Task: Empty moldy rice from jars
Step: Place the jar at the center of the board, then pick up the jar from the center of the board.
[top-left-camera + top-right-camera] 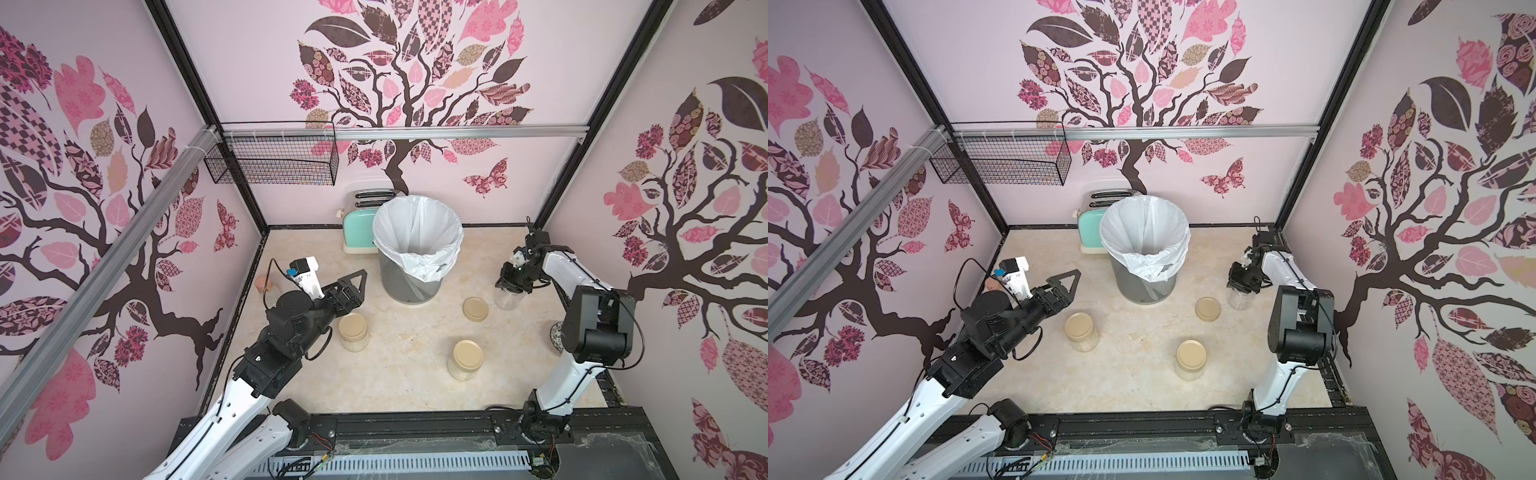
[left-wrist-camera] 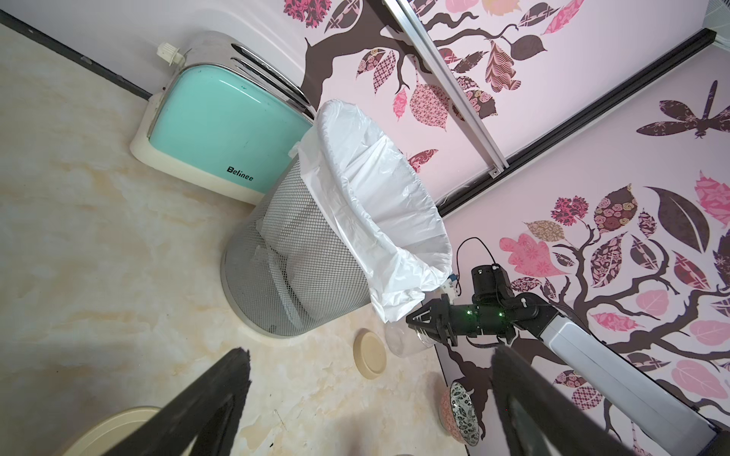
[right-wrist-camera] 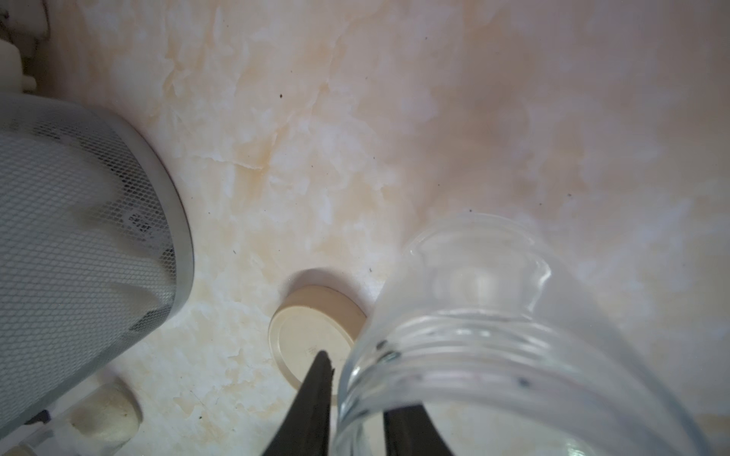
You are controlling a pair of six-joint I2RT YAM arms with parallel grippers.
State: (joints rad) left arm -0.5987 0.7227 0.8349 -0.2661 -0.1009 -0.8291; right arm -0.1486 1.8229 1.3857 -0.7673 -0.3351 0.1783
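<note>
Marble tabletop (image 1: 415, 374) is bearing two unopened jars (image 1: 353, 332). Right gripper (image 1: 510, 286), jaws slightly apart, is seemingly releasing the emptied jar (image 1: 509, 301) at the bin's (image 1: 409, 286) four o'clock; wide-open left gripper (image 1: 359, 289) faces unscrewing next.

walls (image 1: 540, 83): pink tree-print | floor (image 1: 407, 357): beige marble | wire basket (image 1: 274, 166): wall-mounted
</note>
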